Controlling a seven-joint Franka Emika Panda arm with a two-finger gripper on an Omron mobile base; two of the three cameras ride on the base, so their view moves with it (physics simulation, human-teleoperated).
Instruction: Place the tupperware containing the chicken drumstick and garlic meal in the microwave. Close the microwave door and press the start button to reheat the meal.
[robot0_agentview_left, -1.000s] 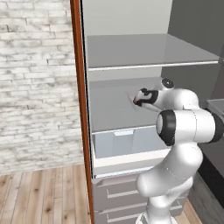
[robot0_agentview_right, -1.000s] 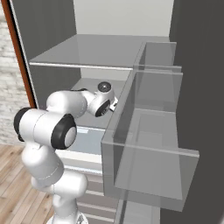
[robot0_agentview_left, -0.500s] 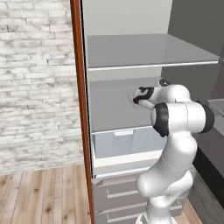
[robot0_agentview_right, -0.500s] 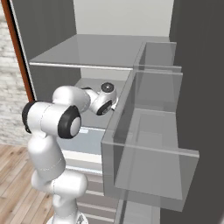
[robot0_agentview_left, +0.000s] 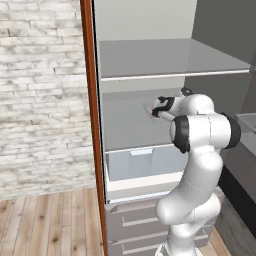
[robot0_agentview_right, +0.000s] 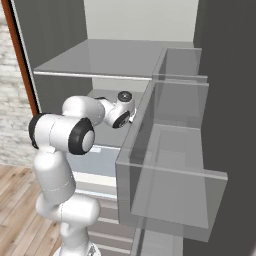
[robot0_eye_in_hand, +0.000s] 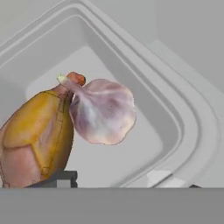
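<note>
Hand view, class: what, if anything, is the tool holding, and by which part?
It holds nothing. The tool sits close over the tupperware holding the chicken drumstick and garlic, but no contact is visible.

**Middle fridge shelf carries the meal container**

The grey middle shelf (robot0_agentview_left: 130, 130) sits below an upper glass shelf (robot0_agentview_left: 165, 57). On the middle shelf rests the tupperware (robot0_eye_in_hand: 175, 118), holding a golden-brown drumstick (robot0_eye_in_hand: 37, 135) touching a pale garlic bulb (robot0_eye_in_hand: 103, 111)

The white arm reaches into an open grey fridge, its gripper (robot0_agentview_left: 153, 109) at the middle shelf (robot0_agentview_left: 130, 127), below 1 upper shelf (robot0_agentview_left: 165, 57)
</note>
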